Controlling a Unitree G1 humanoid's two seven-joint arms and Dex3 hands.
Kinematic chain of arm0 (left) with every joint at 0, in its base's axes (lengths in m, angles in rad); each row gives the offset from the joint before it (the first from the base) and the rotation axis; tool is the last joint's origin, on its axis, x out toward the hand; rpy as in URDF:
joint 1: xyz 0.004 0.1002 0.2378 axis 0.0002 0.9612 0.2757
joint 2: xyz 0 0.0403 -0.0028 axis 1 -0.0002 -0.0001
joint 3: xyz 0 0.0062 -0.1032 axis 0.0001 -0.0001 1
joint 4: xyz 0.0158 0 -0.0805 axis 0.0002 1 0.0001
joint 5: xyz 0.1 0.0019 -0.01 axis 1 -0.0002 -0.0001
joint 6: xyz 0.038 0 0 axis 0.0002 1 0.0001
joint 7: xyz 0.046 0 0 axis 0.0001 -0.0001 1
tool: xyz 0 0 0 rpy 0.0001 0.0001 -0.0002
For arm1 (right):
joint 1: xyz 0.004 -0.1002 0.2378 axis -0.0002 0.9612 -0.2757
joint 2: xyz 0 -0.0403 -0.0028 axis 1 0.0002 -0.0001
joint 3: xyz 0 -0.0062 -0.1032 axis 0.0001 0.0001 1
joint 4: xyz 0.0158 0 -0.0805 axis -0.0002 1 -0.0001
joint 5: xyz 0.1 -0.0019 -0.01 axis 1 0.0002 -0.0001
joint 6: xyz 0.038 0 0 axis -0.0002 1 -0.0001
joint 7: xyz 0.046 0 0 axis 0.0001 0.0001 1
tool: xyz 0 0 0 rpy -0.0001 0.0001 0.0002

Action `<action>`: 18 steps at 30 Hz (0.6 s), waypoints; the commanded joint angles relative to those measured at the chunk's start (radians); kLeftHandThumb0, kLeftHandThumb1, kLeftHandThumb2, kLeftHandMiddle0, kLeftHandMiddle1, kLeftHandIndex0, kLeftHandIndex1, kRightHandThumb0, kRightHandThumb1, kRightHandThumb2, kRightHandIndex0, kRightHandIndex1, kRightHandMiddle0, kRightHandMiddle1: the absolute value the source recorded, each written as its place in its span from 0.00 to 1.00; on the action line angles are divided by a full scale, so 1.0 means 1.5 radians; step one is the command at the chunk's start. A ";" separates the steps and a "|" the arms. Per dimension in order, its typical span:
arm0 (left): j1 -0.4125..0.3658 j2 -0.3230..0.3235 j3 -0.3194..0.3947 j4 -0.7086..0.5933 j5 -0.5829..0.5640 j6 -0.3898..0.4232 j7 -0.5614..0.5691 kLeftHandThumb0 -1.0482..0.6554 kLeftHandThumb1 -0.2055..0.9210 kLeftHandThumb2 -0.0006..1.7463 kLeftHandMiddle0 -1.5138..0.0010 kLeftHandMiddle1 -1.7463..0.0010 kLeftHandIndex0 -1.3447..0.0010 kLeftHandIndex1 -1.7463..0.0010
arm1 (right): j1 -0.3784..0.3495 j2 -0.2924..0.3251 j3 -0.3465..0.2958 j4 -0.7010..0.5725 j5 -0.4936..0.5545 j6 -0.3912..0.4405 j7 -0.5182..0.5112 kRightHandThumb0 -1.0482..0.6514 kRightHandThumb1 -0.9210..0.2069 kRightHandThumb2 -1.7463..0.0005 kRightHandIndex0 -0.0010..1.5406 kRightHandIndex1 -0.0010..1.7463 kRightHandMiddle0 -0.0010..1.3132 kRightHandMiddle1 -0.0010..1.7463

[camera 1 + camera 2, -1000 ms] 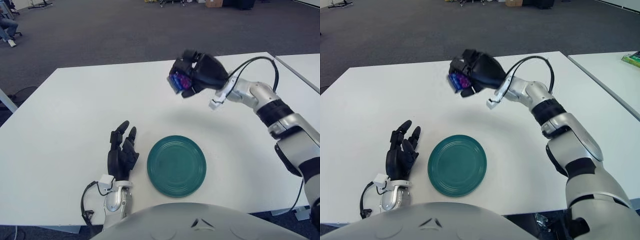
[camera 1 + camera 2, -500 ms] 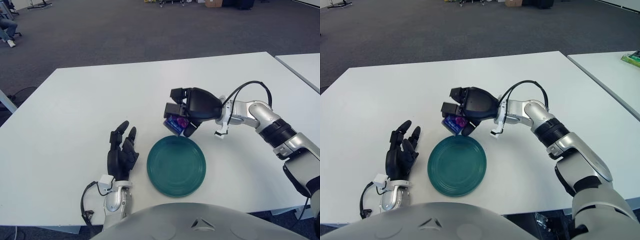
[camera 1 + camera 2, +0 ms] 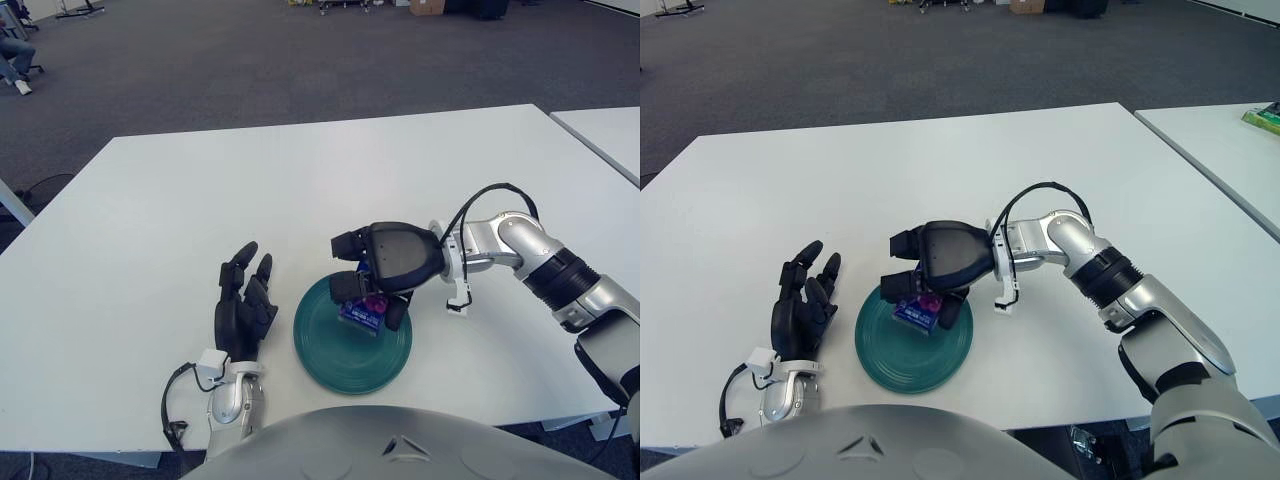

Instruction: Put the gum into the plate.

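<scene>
Now the right robot hand pinches the gum low over the green plate on the near desk, left robot hand resting spread, so release seemingly comes next.

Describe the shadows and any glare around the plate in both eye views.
Left eye view: soft, even light; the right hand casts only a faint shadow on the plate, the gum shaded beneath it. Right eye view: same diffuse light, no glare on the table.
</scene>
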 commanded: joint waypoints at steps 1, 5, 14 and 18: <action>-0.080 -0.046 0.019 0.108 0.003 0.016 0.023 0.16 1.00 0.47 0.64 0.99 0.91 0.46 | -0.003 0.002 -0.008 -0.006 -0.012 -0.010 0.033 0.36 0.06 0.54 0.78 1.00 0.62 1.00; -0.082 -0.046 0.017 0.109 0.009 0.017 0.029 0.17 1.00 0.47 0.64 0.99 0.92 0.45 | 0.015 0.008 -0.010 -0.003 -0.012 -0.013 0.039 0.35 0.05 0.55 0.78 1.00 0.63 1.00; -0.090 -0.045 0.011 0.114 0.030 0.018 0.047 0.16 1.00 0.47 0.63 0.99 0.91 0.44 | 0.044 0.039 -0.022 0.000 -0.074 -0.016 -0.032 0.35 0.06 0.55 0.74 1.00 0.63 1.00; -0.093 -0.046 0.010 0.113 0.029 0.021 0.051 0.17 1.00 0.48 0.64 0.99 0.93 0.45 | 0.096 0.063 -0.024 -0.016 -0.107 0.033 -0.075 0.31 0.02 0.59 0.64 1.00 0.49 1.00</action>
